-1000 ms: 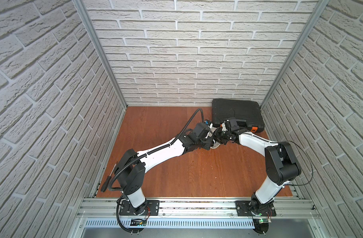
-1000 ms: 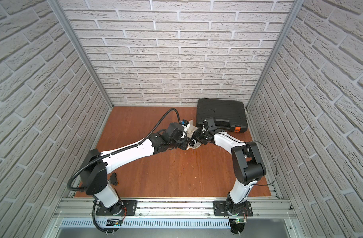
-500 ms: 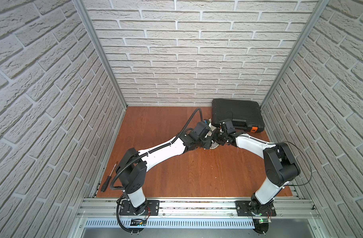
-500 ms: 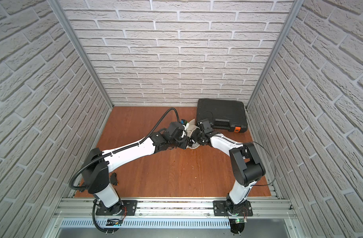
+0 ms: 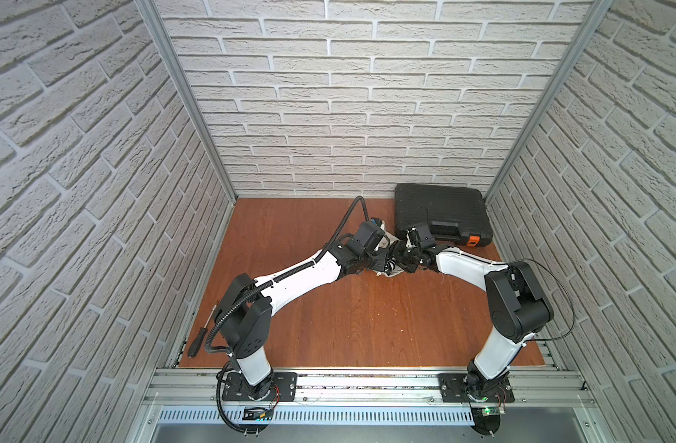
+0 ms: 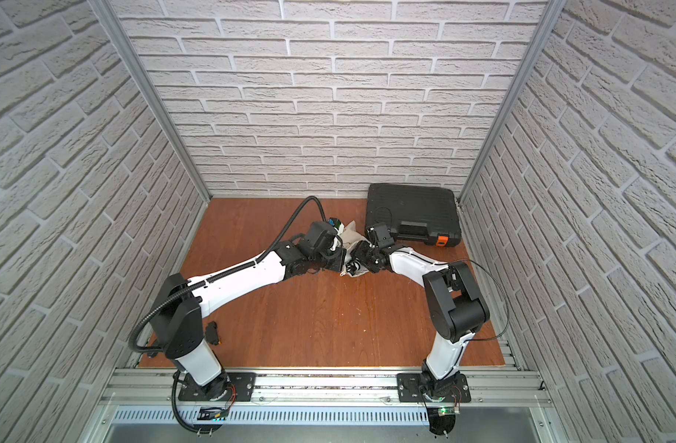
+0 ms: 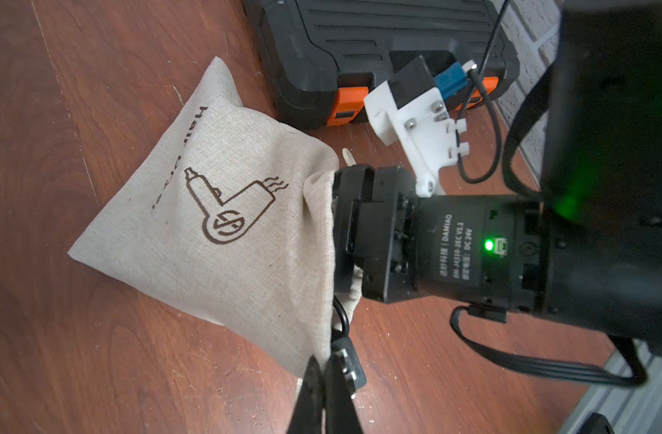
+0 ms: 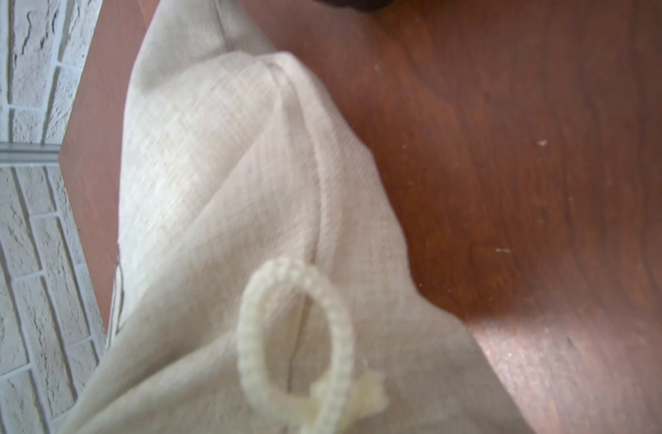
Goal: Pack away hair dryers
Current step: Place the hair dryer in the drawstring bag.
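The beige cloth bag (image 7: 224, 210) printed "Hair Dryer" lies on the wooden table next to the black case, partly hidden under both wrists in both top views (image 6: 352, 234). My left gripper (image 7: 323, 379) is shut on the rim of the bag's mouth. The hair dryer's white body is hidden. Only its black plug (image 7: 346, 362) and a loop of cord (image 7: 340, 315) show at the mouth, beside my left fingers. My right gripper's black body (image 7: 378, 233) is pushed into the mouth, its fingers buried in cloth. The right wrist view shows bag cloth (image 8: 216, 188), a drawstring loop (image 8: 295, 338), the table and brick walls.
A black tool case (image 5: 440, 213) with orange latches stands at the back right, close behind the bag. A screwdriver (image 5: 200, 337) lies along the table's left edge. Brick walls close in the table on three sides.
My right gripper has hardly moved, but has opened wider in the bag's mouth. The left arm has hardly moved and still holds the rim.
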Motion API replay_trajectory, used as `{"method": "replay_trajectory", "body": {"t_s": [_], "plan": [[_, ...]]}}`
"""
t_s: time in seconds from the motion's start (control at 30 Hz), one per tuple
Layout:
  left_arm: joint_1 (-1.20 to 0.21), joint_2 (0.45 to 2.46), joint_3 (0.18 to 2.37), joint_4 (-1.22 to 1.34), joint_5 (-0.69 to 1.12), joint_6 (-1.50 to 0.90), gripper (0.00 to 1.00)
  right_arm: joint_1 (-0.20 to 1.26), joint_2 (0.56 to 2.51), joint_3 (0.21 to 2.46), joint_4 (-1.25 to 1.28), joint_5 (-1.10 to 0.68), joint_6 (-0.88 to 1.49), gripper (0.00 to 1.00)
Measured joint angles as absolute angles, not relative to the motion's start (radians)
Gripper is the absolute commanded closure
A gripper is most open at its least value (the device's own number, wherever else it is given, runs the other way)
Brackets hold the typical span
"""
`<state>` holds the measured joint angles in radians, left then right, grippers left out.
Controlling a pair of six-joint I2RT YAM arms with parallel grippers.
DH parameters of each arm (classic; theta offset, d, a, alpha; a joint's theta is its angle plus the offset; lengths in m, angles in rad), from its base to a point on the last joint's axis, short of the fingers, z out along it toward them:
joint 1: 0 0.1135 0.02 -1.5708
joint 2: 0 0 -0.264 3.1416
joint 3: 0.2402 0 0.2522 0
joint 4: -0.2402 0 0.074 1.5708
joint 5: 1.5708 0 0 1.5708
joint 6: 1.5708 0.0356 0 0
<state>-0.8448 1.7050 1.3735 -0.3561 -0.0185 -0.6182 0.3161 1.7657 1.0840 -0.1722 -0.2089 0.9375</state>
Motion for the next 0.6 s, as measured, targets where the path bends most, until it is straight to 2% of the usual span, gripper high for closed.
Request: {"method": "replay_trajectory", "body": {"t_s": [0.2, 0.33, 0.6], "plan": [[-0.836, 1.718, 1.404, -0.380, -0.019, -0.602, 1.00, 0.315, 1.755, 1.085, -0.206, -0.260, 0.920, 0.26], [-0.835, 1.727, 1.424, -0.389, -0.019, -0.595, 1.00, 0.308, 1.720, 1.080, -0.234, -0.304, 0.922, 0.35], [-0.831, 1.737, 1.449, -0.413, -0.019, -0.578, 1.00, 0.285, 1.652, 1.022, -0.282, -0.398, 0.934, 0.40]]}}
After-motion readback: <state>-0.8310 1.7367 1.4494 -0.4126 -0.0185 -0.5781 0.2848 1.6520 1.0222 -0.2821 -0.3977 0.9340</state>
